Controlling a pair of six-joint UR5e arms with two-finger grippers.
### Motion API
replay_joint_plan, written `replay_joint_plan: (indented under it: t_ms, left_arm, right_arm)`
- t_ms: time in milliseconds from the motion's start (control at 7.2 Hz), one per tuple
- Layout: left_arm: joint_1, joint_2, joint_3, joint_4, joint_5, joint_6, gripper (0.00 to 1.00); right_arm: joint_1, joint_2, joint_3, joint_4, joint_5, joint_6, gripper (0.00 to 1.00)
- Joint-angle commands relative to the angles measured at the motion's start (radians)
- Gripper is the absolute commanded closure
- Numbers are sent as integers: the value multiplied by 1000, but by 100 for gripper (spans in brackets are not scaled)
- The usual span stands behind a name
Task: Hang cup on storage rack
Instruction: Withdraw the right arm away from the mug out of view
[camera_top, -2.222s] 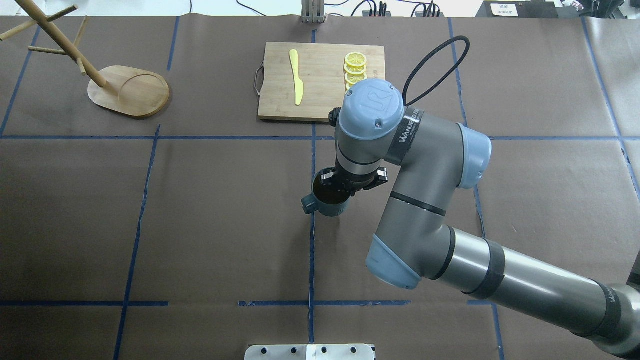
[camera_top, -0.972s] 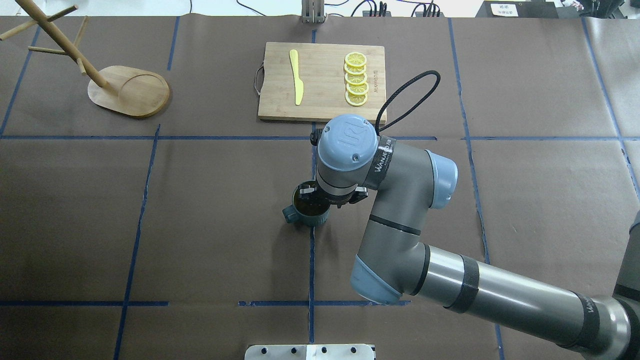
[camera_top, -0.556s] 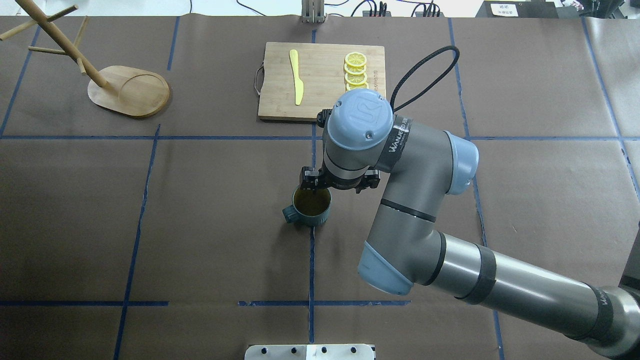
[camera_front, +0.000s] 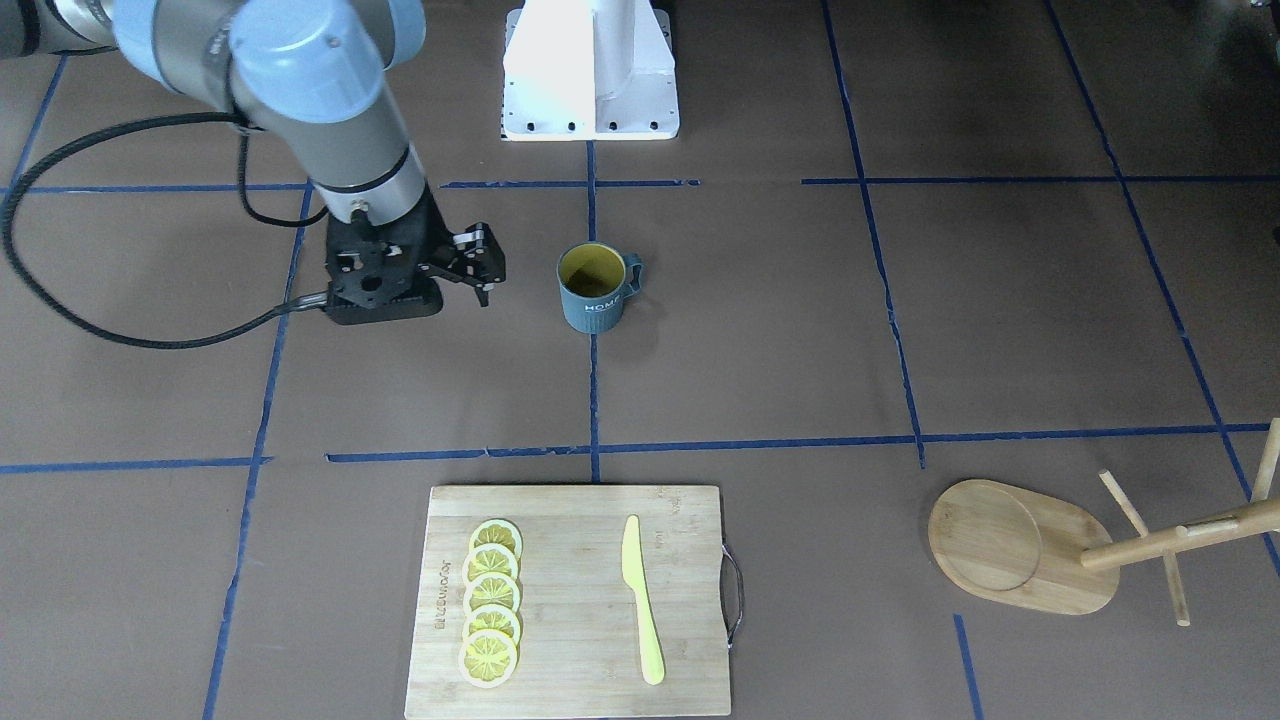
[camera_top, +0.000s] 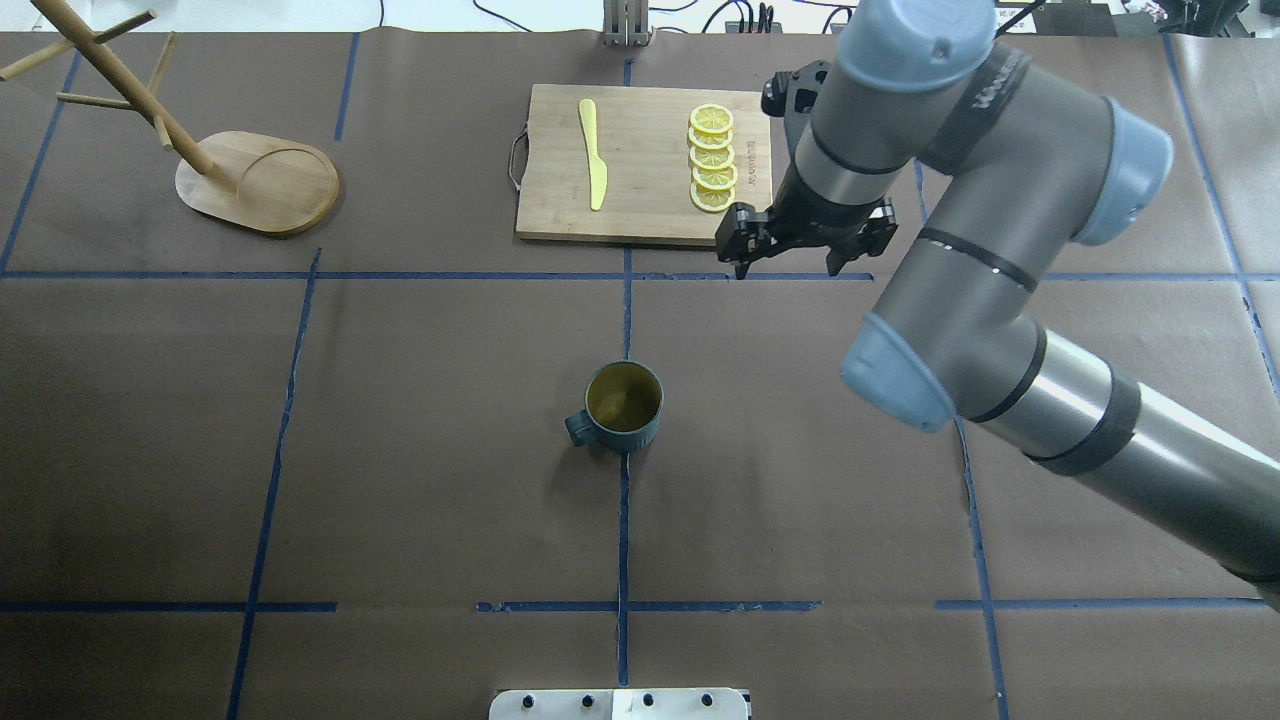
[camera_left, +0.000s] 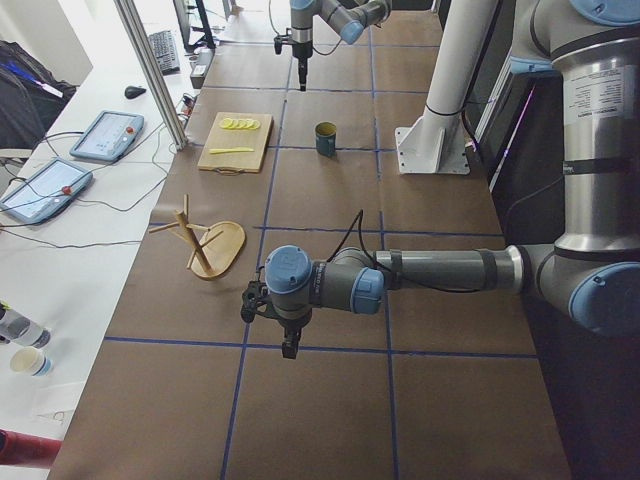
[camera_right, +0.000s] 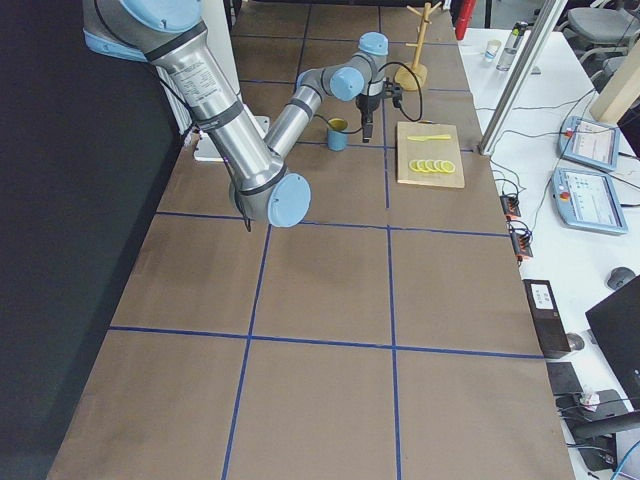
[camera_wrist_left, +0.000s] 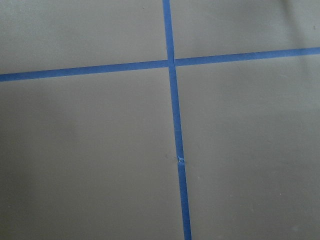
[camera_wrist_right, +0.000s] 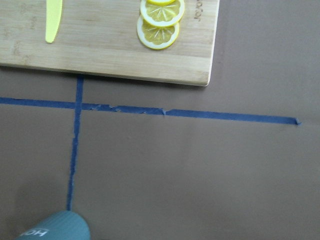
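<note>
Cup (camera_top: 623, 405) stands upright mid-counter, untouched. Right tool (camera_top: 787, 262) hangs wide open, empty, by the cutting board's (camera_top: 640, 165) near right corner. Storage rack (camera_top: 260, 185) sits far left, top cropped. Left tool (camera_left: 288, 345) seen side-on only; can't tell its opening.

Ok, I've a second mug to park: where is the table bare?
Bare between the storage rack and the cup, and between the cup and the robot's base plate. Crowded around the cutting board, where the right arm hangs.
</note>
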Motion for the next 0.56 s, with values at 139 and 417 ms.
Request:
replay_joint_plan:
  t_ms: [139, 417]
  left_arm:
    - [0, -5, -5, -27, 1, -5, 0]
    - [0, -5, -5, -33, 0, -8, 0]
  right_arm:
    - [273, -226, 20, 0, 128, -478, 0]
    - [400, -422, 53, 6, 154, -767, 0]
